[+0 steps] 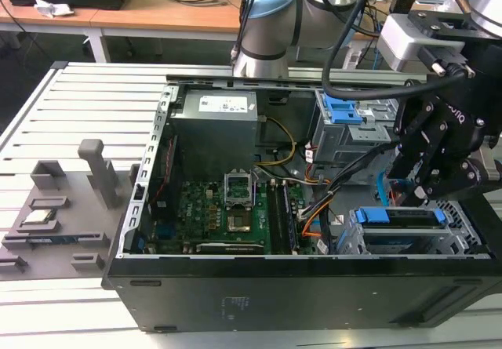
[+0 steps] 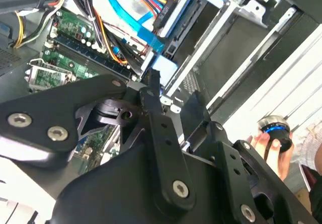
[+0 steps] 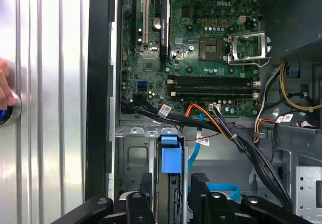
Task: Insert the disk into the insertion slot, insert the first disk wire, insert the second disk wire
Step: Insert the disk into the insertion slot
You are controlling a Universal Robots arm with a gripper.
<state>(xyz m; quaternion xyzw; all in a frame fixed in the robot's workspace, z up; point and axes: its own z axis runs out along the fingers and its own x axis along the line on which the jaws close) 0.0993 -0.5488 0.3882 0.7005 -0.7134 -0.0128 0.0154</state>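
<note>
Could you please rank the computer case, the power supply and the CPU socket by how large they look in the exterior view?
Largest to smallest, with clear gaps:
1. computer case
2. power supply
3. CPU socket

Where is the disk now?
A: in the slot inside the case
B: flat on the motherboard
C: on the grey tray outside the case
A: the disk sits in the slot, with its blue carrier showing.
</note>
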